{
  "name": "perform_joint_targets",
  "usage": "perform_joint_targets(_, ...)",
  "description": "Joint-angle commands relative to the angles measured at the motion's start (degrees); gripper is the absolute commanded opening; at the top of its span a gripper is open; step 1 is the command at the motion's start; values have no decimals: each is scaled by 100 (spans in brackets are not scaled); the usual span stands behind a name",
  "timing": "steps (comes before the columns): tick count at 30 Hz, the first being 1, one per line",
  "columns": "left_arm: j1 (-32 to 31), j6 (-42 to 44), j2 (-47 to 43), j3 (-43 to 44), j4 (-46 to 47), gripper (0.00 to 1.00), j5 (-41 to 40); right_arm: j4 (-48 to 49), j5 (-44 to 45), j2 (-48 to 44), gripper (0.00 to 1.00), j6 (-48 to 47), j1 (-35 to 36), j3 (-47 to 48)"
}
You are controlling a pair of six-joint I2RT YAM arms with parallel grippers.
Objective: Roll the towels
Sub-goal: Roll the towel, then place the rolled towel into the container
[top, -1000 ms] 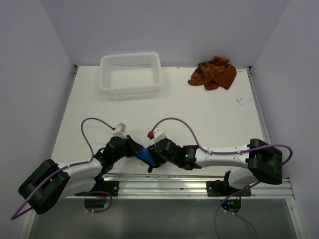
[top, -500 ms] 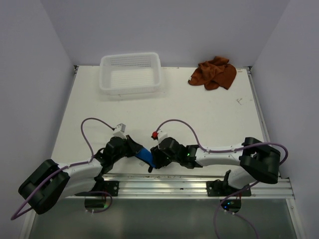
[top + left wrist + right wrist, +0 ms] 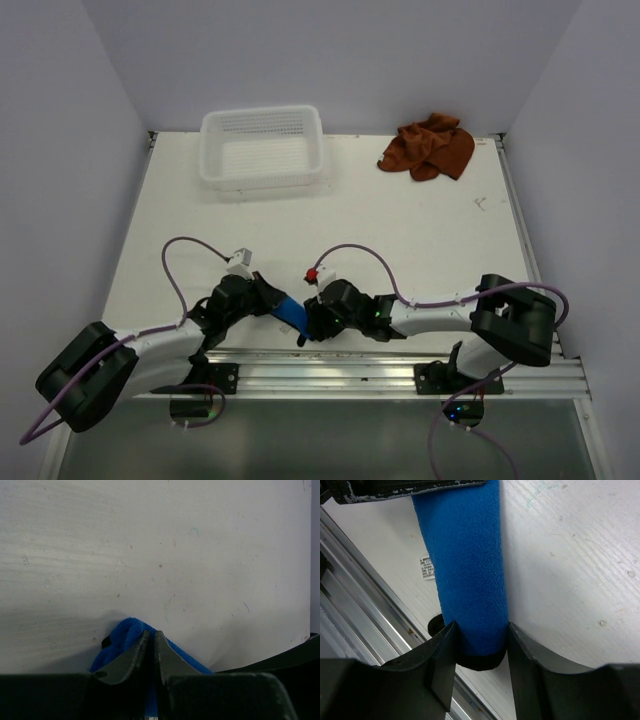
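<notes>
The bright blue towel (image 3: pixel 292 314) is a tight roll lying near the table's front edge, between my two grippers. My left gripper (image 3: pixel 270 297) is shut on its far end; in the left wrist view the jaws (image 3: pixel 151 633) are pressed nearly together with blue cloth (image 3: pixel 122 636) bunched around them. My right gripper (image 3: pixel 309 324) grips the near end; in the right wrist view its fingers (image 3: pixel 480 630) press both sides of the roll (image 3: pixel 465 555). The rust-brown towel (image 3: pixel 430 147) lies crumpled at the back right, far from both grippers.
A white mesh basket (image 3: pixel 263 148) stands at the back left. The aluminium rail (image 3: pixel 400 365) runs along the table's front edge just below the roll, and also shows in the right wrist view (image 3: pixel 350 645). Purple cables arch over both arms.
My right gripper has moved down onto the near end of the blue roll, and the right arm's elbow has moved left. The left arm has barely moved.
</notes>
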Motion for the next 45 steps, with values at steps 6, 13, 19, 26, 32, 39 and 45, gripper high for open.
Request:
perform_joint_targets(6,32,100,-363,-398,-919,15,-336,-130,-283,260,34,-57,30,-106)
perform_joint_targets(13,32,275,-961,93,-1735,18,-581,-358,-142,409,21,-180,223,79)
perform_joint_targets(19,32,477,-1137,576,-2245,21,-766,-420,-46,462,6,-223,320,149)
perform_joint_targets(26,41,952,-1541,1499,-3317,22,-1451,-789,630,199,0,-408,347,281)
perform_joint_targets(32,41,1479,-1717,2343,-4012,27,-2120,-1043,1202,93,0,-601,356,562)
perform_joint_targets(39,32,1918,-1709,2774,-4215,28,-2480,-1413,1720,339,0,-1127,338,1317)
perform_joint_targets(45,32,1919,-1613,2766,-4066,28,-2726,-1782,2098,717,0,-1839,250,2266)
